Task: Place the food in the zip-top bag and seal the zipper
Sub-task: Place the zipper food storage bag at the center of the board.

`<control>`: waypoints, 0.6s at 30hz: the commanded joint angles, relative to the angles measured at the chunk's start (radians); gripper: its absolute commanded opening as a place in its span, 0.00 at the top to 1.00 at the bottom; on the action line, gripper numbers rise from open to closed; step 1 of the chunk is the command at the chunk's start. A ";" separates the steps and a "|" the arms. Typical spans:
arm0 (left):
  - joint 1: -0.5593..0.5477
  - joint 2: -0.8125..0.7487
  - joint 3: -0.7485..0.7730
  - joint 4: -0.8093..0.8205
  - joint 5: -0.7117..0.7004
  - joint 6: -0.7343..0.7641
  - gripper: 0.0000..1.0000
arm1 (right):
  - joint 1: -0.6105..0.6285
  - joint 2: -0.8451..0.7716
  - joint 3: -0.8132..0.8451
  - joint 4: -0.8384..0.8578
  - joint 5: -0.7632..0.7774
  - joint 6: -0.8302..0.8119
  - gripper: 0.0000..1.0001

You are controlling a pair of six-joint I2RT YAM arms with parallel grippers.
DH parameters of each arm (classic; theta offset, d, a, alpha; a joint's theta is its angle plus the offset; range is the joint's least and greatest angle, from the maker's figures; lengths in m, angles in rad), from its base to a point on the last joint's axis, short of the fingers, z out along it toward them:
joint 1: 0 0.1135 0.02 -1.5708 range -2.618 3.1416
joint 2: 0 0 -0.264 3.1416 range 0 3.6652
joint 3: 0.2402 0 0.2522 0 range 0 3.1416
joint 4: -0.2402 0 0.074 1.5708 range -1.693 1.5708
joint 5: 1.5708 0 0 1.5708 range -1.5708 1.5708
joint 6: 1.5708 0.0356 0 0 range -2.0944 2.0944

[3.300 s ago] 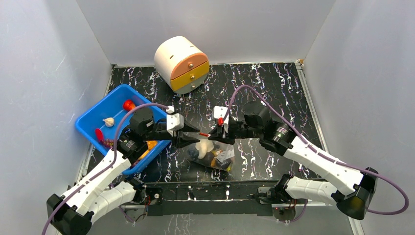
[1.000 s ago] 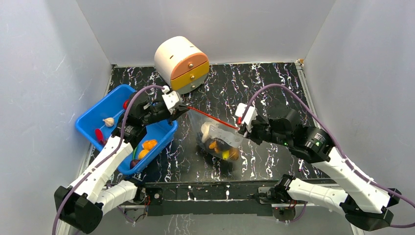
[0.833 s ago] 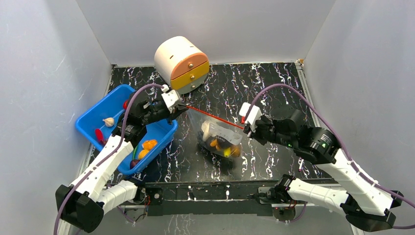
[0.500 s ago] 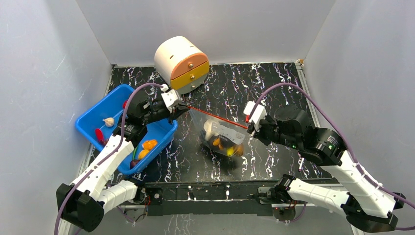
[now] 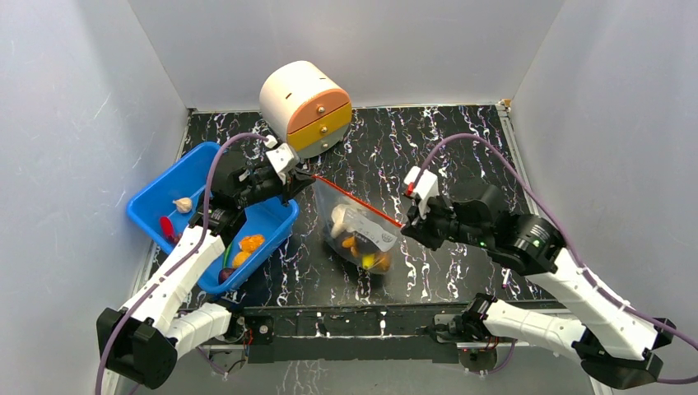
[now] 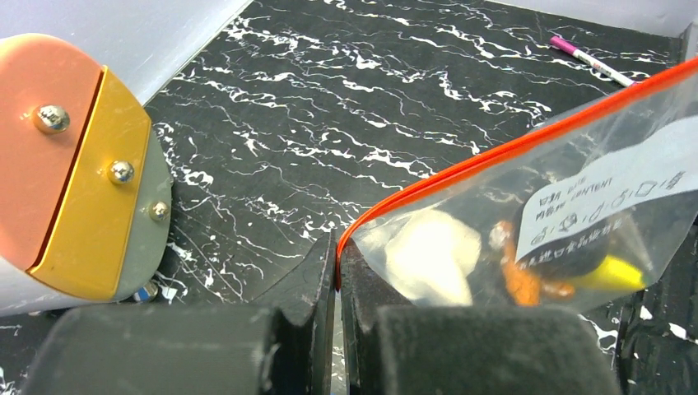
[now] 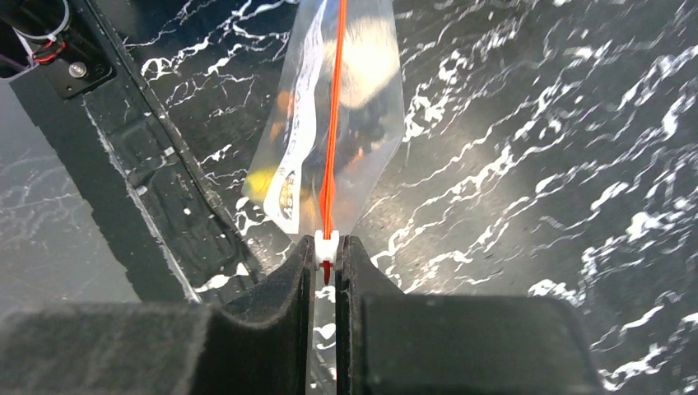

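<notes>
We are pinching one end of the red-orange zipper (image 6: 510, 148) with our left gripper (image 6: 337, 255), its jaws nearly touching. Our right gripper (image 7: 327, 263) is clamping the zipper's other end at its small white tab (image 7: 327, 241), jaws just as narrow. Between them the zipper is stretching taut and the clear bag (image 5: 362, 234) is hanging below it over the middle of the table (image 5: 461, 140), towards the near edge; we cannot tell whether its bottom is touching. Inside the bag the food (image 5: 362, 244) is bunching low behind the white label (image 6: 613, 193): white, orange and yellow pieces. Along the left edge the blue bin (image 5: 177, 177) is holding a garlic (image 5: 183, 204) and orange pieces (image 5: 249, 243). A round drawer box (image 5: 304, 107) is sitting at the far edge.
</notes>
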 commanded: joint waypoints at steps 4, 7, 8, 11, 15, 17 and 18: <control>0.010 0.001 0.043 0.017 -0.058 0.016 0.79 | -0.001 0.056 -0.058 0.086 0.146 0.205 1.00; 0.010 -0.004 0.050 0.018 -0.094 0.015 0.55 | -0.001 0.067 -0.075 0.120 0.160 0.222 1.00; 0.010 -0.008 0.053 0.022 -0.100 0.010 0.52 | 0.000 0.074 -0.082 0.129 0.171 0.226 1.00; 0.010 -0.021 0.064 0.025 -0.105 -0.009 0.47 | 0.000 0.105 -0.105 0.155 0.213 0.232 1.00; 0.010 -0.045 0.068 0.014 -0.106 -0.035 0.43 | -0.017 0.155 -0.105 0.187 0.301 0.238 1.00; 0.011 -0.057 0.072 0.001 -0.125 -0.055 0.42 | -0.053 0.174 -0.105 0.216 0.309 0.226 1.00; 0.010 -0.061 0.074 -0.010 -0.133 -0.066 0.42 | -0.082 0.180 -0.104 0.224 0.302 0.222 1.00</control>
